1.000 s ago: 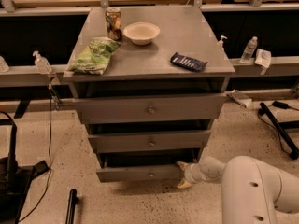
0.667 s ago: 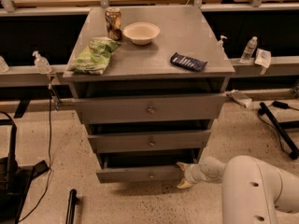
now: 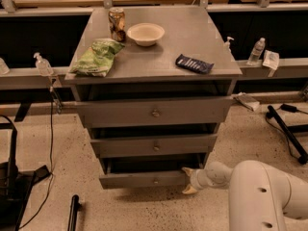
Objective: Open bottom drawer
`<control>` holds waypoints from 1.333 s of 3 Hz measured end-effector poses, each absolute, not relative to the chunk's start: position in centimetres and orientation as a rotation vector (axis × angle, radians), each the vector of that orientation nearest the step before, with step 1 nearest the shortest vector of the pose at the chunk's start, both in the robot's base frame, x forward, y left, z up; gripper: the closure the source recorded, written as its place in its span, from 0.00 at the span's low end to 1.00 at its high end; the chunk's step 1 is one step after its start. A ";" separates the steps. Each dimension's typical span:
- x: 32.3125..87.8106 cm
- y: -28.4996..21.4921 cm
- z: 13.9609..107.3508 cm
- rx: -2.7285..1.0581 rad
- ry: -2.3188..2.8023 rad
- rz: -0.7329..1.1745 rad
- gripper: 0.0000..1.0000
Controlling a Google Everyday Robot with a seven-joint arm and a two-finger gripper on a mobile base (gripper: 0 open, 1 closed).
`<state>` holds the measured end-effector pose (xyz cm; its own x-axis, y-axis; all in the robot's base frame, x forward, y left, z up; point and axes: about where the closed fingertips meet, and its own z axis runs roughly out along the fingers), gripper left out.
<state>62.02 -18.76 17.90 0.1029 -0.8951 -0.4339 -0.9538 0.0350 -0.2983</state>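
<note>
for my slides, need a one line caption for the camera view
Robot claw at the right end of the bottom drawer of a grey cabinet with a bowl on top

Shadowed inside, cropped arm
The gripper [image 3: 187,179] at 5 o'clock covers the right end of the bottom drawer [image 3: 144,180], its inside lost in shadow; the arm [image 3: 269,196] is cropped at 4 o'clock.

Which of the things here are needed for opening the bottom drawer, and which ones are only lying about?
For the job:
- bottom drawer
- claw, at the drawer's right end

Only lying about:
- can, bowl, green bag and blue packet, all on the cabinet
- water bottle, on the right behind it
</note>
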 end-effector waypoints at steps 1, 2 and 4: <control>62.0 -18.8 17.9 -1.868 1.800 0.148 0.41; 62.0 -18.8 17.9 -1.868 1.800 0.148 0.22; 61.6 -17.3 20.2 -1.868 1.725 0.175 0.01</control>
<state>61.64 -17.31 20.19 0.1533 -0.8692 -0.4701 -0.9458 0.0087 -0.3245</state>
